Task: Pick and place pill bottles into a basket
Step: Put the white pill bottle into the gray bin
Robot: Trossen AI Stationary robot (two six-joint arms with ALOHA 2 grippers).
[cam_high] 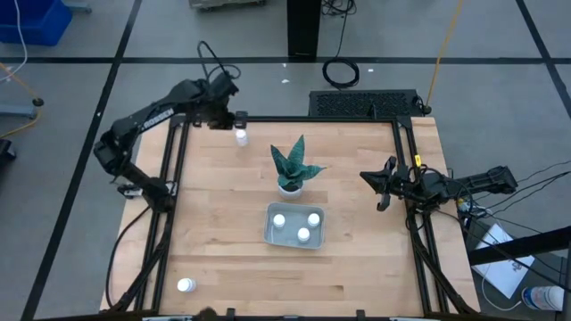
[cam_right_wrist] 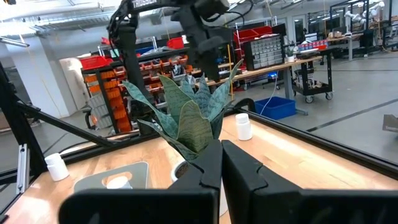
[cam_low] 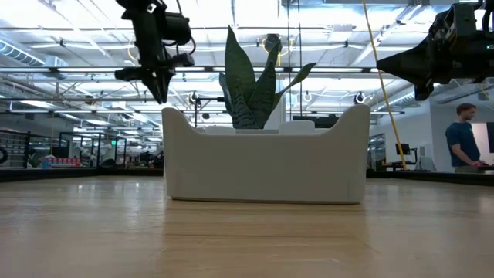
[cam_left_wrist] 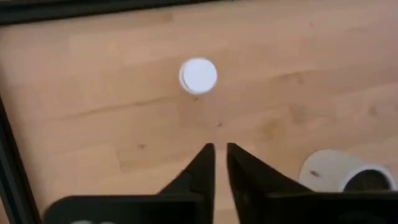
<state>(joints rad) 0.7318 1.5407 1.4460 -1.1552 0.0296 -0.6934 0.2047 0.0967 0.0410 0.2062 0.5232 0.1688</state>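
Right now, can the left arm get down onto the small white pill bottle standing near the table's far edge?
Probably yes. The left gripper hangs almost over that small white pill bottle, its fingers barely parted, with only bare wooden table around it; the plant stands off to one side.

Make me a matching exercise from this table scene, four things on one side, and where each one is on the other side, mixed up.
Things:
1. plant
2. tray
3. left gripper
4. right gripper

Places:
A. by the table's right edge
B. above the bottle at the far edge
C. middle of the table, in a white pot
D. nearer than the plant, holding three bottles

Pairs: 1-C, 2-D, 3-B, 4-A
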